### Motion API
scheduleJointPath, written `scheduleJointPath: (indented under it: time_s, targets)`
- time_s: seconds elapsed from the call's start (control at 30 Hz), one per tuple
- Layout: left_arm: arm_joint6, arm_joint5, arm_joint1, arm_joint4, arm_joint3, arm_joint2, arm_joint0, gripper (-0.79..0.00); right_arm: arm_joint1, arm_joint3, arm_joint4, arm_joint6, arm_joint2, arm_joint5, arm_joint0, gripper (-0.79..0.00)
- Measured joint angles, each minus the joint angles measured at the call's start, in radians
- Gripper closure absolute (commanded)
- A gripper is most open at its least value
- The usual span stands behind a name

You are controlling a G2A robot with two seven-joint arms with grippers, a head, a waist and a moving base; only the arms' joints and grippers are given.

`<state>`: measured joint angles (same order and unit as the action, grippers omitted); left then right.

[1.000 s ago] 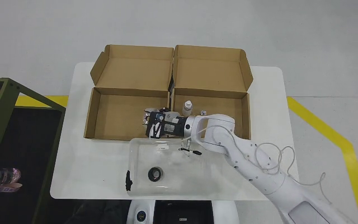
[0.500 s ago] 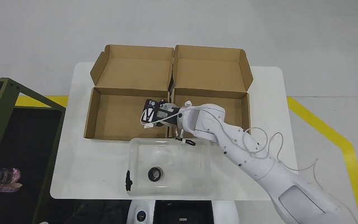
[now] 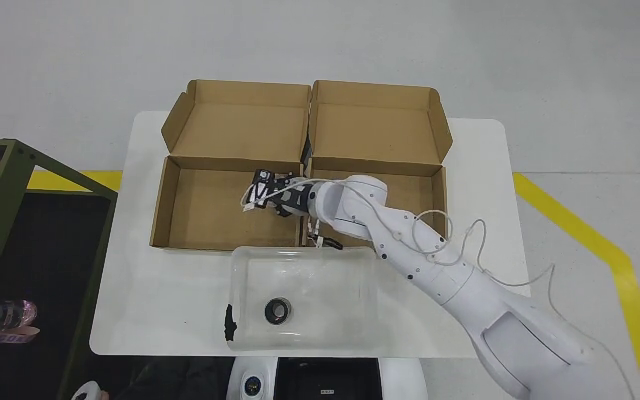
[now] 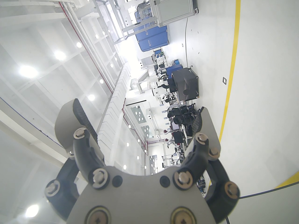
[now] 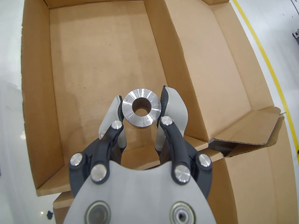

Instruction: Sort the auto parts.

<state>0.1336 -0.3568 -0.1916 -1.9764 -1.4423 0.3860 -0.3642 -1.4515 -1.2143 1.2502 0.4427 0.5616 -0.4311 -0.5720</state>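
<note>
The right tool has pale grey fingers, black links and silver screws. The ring between its fingers is bright silver with a radial sheen. The cardboard box beneath the tool is plain brown. The table is white; the floor line beyond it is yellow.

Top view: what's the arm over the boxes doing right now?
The right gripper is shut on a metal ring, holding it above the bare floor of the left cardboard box. A dark round part lies in the clear bin at the table's front. The left gripper is open, holding nothing.
</note>
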Motion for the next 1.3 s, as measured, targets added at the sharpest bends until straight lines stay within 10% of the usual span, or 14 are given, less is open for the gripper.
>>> scheduleJointPath:
  time_s: [0.43,0.6,1.3]
  targets:
    - [0.000,0.000,0.000,0.000,0.000,0.000,0.000,-0.785,-0.054,0.114,0.019,0.015,-0.038,-0.003,0.034,-0.305]
    - [0.000,0.000,0.000,0.000,0.000,0.000,0.000,-0.785,-0.070,0.136,0.034,0.019,-0.043,0.002,0.038,-0.699]
    - [0.000,0.000,0.000,0.000,0.000,0.000,0.000,-0.785,-0.026,-0.185,0.071,0.047,0.081,-0.116,-0.092,-0.705]
